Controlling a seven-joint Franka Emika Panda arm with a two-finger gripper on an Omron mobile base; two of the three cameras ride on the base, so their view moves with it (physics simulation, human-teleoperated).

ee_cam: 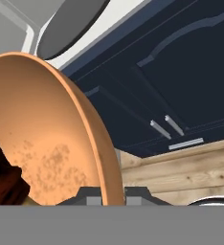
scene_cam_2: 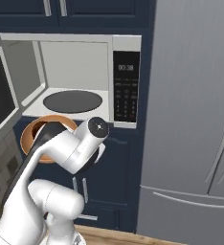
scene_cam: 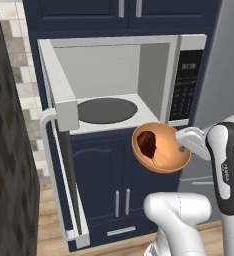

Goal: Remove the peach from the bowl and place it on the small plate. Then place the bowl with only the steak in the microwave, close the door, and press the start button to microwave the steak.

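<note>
Gripping the rim of an orange bowl (scene_cam: 161, 148), the robot's gripper (scene_cam: 185, 142) is clamped shut on the bowl's right edge and holds it in the air just in front of the open microwave (scene_cam: 124, 80), slightly below the level of its floor. Inside the bowl lies a dark brown steak (scene_cam: 148, 143); no peach can be seen in it, so the first part of the job, moving the peach out, appears to be done, though the small plate is not in sight to confirm where the peach went. The bowl is tipped noticeably toward the near side, its inside facing outward, with the steak resting against its wall. The microwave door (scene_cam: 59, 150) stands swung wide open to the left, and the grey turntable (scene_cam: 107, 110) inside is bare. Still to do, by the look of it: lift the bowl in onto the turntable, let go, swing the door shut, and press the start button on the control panel (scene_cam: 184, 85) at the right of the oven.
</note>
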